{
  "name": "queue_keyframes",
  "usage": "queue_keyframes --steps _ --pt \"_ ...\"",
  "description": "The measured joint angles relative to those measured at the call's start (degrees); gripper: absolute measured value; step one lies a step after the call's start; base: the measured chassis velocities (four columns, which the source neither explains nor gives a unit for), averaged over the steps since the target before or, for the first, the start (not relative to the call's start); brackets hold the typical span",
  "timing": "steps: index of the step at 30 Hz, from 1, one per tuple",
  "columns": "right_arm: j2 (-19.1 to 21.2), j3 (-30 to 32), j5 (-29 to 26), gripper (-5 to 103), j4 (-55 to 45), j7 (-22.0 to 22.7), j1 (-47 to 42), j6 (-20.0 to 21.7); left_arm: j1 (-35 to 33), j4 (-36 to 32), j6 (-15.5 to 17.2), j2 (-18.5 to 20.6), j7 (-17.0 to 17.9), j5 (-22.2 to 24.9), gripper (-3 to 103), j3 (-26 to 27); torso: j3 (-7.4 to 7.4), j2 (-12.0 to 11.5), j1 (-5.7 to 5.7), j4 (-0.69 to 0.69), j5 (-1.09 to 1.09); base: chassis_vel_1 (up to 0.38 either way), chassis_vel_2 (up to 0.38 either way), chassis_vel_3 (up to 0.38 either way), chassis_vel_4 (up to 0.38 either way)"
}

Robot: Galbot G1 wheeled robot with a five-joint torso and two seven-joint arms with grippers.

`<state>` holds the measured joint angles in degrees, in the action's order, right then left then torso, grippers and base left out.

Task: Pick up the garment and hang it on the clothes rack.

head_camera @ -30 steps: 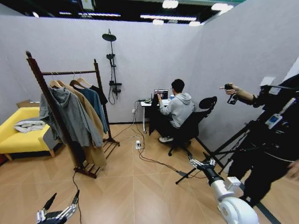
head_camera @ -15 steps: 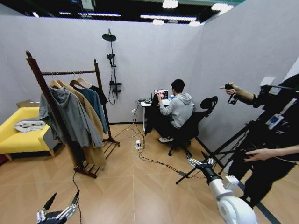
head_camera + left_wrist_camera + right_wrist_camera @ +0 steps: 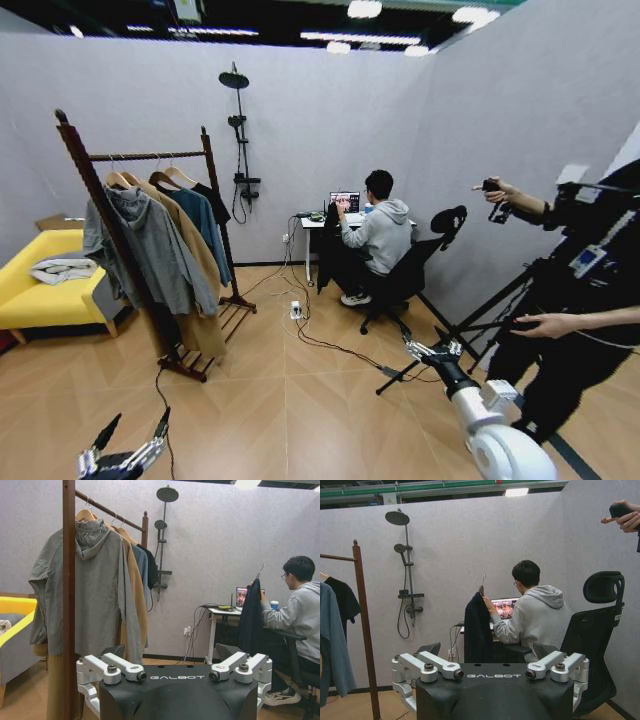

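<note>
Right hand (image 3: 432, 351) shifted slightly, bystander's lower hand (image 3: 528, 324) now extended at right edge

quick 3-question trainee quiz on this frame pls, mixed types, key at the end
1. True or false: the black garment already hangs on the clothes rack.
2. Multiple choice: what holds the garment's hanger up? A) the left gripper B) the right gripper C) the hand of the person seated at the desk
3. Fill in: both grippers stand ____ and hold nothing.

Key
1. False. It hangs beside the desk, across the room from the rack, which carries a grey hoodie, a tan coat, a teal-blue shirt and a short black top.
2. C.
3. Open.
</note>
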<state>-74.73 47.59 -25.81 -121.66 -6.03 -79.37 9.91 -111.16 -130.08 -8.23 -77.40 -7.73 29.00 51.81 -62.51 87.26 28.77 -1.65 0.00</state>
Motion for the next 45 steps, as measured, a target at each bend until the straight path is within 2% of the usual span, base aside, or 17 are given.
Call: queue_keyframes --steps 17,27,28,30,31,33,34,36,38,39,42,43,45 --pt "0.2 -0.8 -0.5 100 -0.1 -0.7 -0.1 -0.5 0.0 0.0 0.0 0.0 0.0 0.0 100 0.0 -0.01 0.0 0.01 0.00 0.00 -0.119 0.112 0.117 -0.119" --pt "0.4 -0.6 -0.7 100 -0.7 -0.8 -0.4 -0.5 0.0 0.0 0.0 0.0 0.0 0.0 100 0.0 -0.01 0.0 0.01 0.00 0.04 -0.281 0.280 0.278 -0.286" --pt "0.3 -0.6 -0.7 100 -0.8 -0.8 -0.5 -0.5 0.0 0.0 0.0 0.0 0.0 0.0 100 0.0 0.00 0.0 0.00 0.00 -0.03 -0.374 0.366 0.354 -0.375" --pt "0.2 -0.8 -0.7 100 -0.8 -0.8 -0.6 -0.5 0.0 0.0 0.0 0.0 0.0 0.0 100 0.0 0.01 0.0 0.00 -0.01 -0.04 -0.370 0.375 0.367 -0.375" --pt "0.1 -0.9 -0.6 100 -0.8 -0.8 -0.7 -0.5 0.0 0.0 0.0 0.0 0.0 0.0 100 0.0 -0.01 0.0 0.02 0.01 0.05 -0.365 0.383 0.338 -0.354" --pt "0.1 -1.0 -0.6 100 -0.8 -0.8 -0.7 -0.5 0.0 0.0 0.0 0.0 0.0 0.0 100 0.0 -0.02 0.0 0.03 0.00 0.06 -0.356 0.375 0.338 -0.362" --pt "0.1 -1.0 -0.5 100 -0.9 -0.8 -0.7 -0.5 0.0 0.0 0.0 0.0 0.0 0.0 100 0.0 0.00 0.0 0.02 0.00 -0.04 -0.347 0.359 0.379 -0.371" --pt "0.1 -1.0 -0.5 100 -0.9 -0.9 -0.7 -0.5 0.0 0.0 0.0 0.0 -0.1 0.0 100 0.0 0.00 0.0 0.00 -0.02 -0.06 -0.392 0.382 0.377 -0.357" --pt "0.1 -1.0 -0.4 100 -0.9 -0.9 -0.7 -0.5 0.0 0.0 0.0 0.0 0.0 0.0 100 0.0 -0.03 0.0 0.03 0.01 0.07 -0.356 0.367 0.368 -0.357" --pt "0.1 -0.9 -0.4 100 -0.9 -0.8 -0.7 -0.5 0.0 0.0 0.0 0.0 0.0 0.0 100 0.0 0.00 0.0 0.02 0.00 -0.07 -0.365 0.327 0.362 -0.352" --pt "0.1 -0.8 -0.4 100 -1.0 -0.8 -0.7 -0.4 0.0 0.0 0.0 0.0 0.0 0.0 100 0.0 0.01 0.0 0.01 -0.03 -0.10 -0.381 0.327 0.362 -0.368" --pt "0.0 -0.5 -0.5 100 -1.2 -0.8 -0.7 -0.4 0.0 0.0 0.0 0.0 0.0 0.0 100 0.0 0.00 0.0 0.01 0.01 0.07 -0.310 0.371 0.344 -0.335" --pt "0.0 -0.3 -0.7 100 -1.2 -0.8 -0.7 -0.4 0.0 0.0 0.0 0.0 0.0 0.0 100 0.0 0.01 0.0 0.00 -0.01 -0.09 -0.363 0.348 0.356 -0.347"
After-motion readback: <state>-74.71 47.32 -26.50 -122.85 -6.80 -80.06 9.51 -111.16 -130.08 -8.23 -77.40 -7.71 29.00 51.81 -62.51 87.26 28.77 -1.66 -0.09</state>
